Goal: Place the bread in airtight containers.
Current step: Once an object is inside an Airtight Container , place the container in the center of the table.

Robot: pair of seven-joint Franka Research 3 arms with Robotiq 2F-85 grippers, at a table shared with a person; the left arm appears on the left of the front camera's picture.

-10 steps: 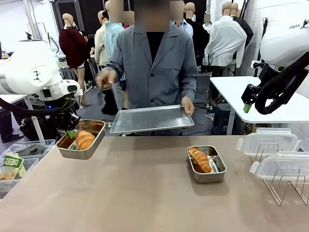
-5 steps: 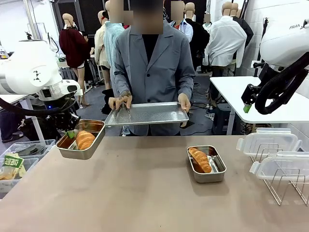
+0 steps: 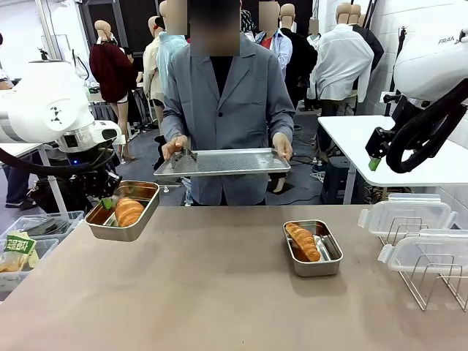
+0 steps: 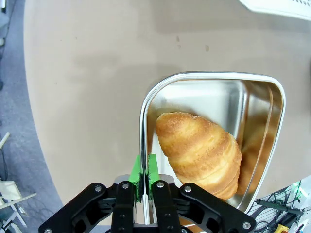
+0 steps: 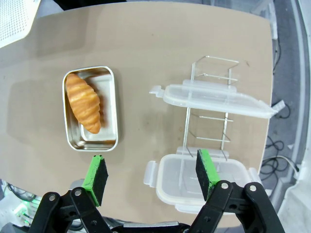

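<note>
Left arm [image 3: 51, 110]: in from the left, white wrist bent down over the far left corner of the table [image 3: 219, 300].
Left gripper [image 4: 145, 170]: pointing down, green pads pinched tight on the rim of a steel tub [image 4: 144, 116], one pad inside the wall, one outside.
Right arm [image 3: 431, 66]: raised high at the far right, well above the table.
Right gripper [image 5: 150, 172]: aimed down at a slant over the table, jaws spread wide, nothing between the green pads [image 5: 95, 174].

The open right claw [image 5: 150, 161] hangs above the surface [image 5: 146, 53], where a croissant [image 5: 83, 102] lies in a tub [image 5: 108, 109] beside two lids [image 5: 214, 97] on a rack [image 5: 210, 130].
</note>
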